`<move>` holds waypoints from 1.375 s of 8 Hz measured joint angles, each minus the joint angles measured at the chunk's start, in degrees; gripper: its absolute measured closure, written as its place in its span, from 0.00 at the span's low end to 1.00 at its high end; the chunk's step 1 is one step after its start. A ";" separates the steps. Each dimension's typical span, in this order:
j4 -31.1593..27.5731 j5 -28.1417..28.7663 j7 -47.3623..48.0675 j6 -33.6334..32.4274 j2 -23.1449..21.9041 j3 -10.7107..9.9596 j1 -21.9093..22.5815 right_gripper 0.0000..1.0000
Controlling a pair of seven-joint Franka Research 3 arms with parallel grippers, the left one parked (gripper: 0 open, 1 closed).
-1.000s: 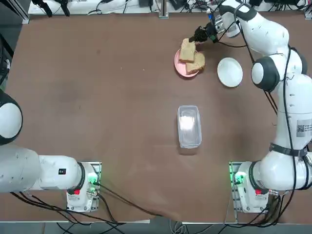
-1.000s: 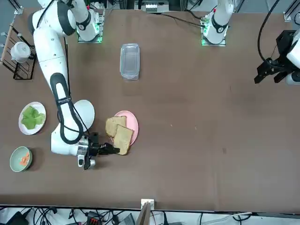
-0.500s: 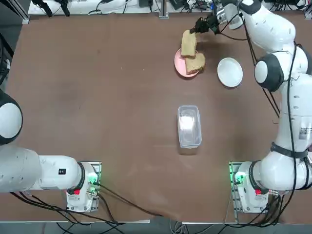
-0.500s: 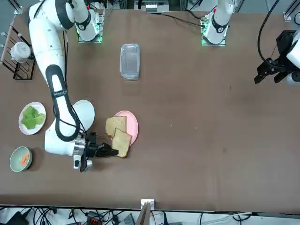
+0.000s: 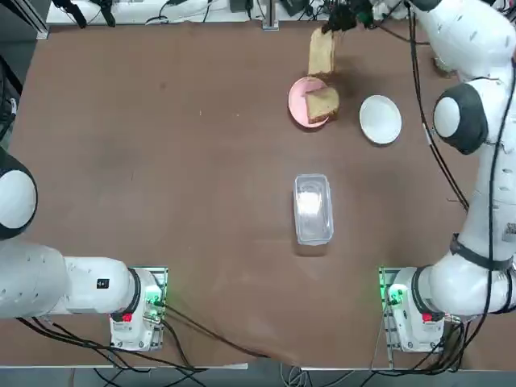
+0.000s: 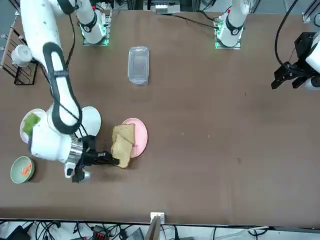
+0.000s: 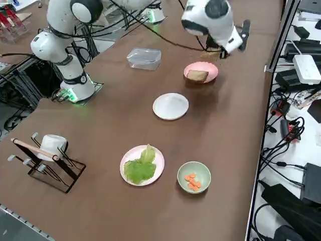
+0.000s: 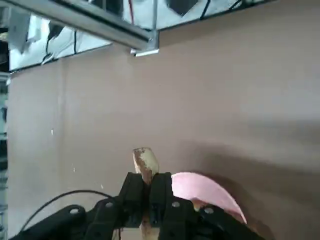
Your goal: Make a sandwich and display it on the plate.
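Note:
My right gripper (image 5: 336,22) hangs above the table's far edge, shut on the rim of a tan bread slice (image 5: 321,52) that hangs on edge in the air beside the pink plate (image 5: 297,103). The wrist view shows both fingers (image 8: 131,189) pinching that bread slice (image 8: 144,161). A second bread slice (image 5: 322,101) lies flat on the pink plate. The small white plate (image 5: 380,119) stands bare just right of it. Lettuce (image 7: 139,168) lies on another white plate (image 7: 155,156) further right. No stacked sandwich is in view.
A clear lidded container (image 5: 312,208) lies mid-table. A pale-green bowl (image 7: 194,176) with orange pieces stands by the lettuce plate. A wire rack with a mug (image 7: 47,150) is at the table's right end. Cables and boxes lie beyond the far edge.
My right gripper has risen and drawn toward the far edge, lifting one bread slice off the pink plate. The other slice stayed on the plate.

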 joint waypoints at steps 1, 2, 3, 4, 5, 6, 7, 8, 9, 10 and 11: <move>-0.29 -1.53 2.57 -1.74 -2.37 -0.88 -0.33 0.93; -0.53 -1.87 3.96 -3.98 -4.39 -2.47 -1.21 0.93; -0.71 -1.88 4.82 -6.81 -6.16 -3.80 -3.32 0.93; -0.86 -1.89 5.46 -10.85 -7.44 -4.29 -6.62 0.93; -1.34 -1.88 5.52 -14.44 -8.22 -4.39 -10.09 0.93; -2.54 -1.88 5.52 -15.98 -8.47 -4.40 -12.79 0.93; -4.89 -1.86 5.52 -16.06 -8.64 -4.40 -14.54 0.93; -8.17 -1.31 5.53 -15.01 -8.96 -4.38 -15.76 0.93; -12.10 0.55 5.51 -13.19 -9.61 -4.38 -16.91 0.93; -16.75 3.38 4.11 -11.88 -10.73 -4.39 -18.37 0.93; -20.64 4.70 1.33 -11.64 -11.95 -4.39 -19.53 0.93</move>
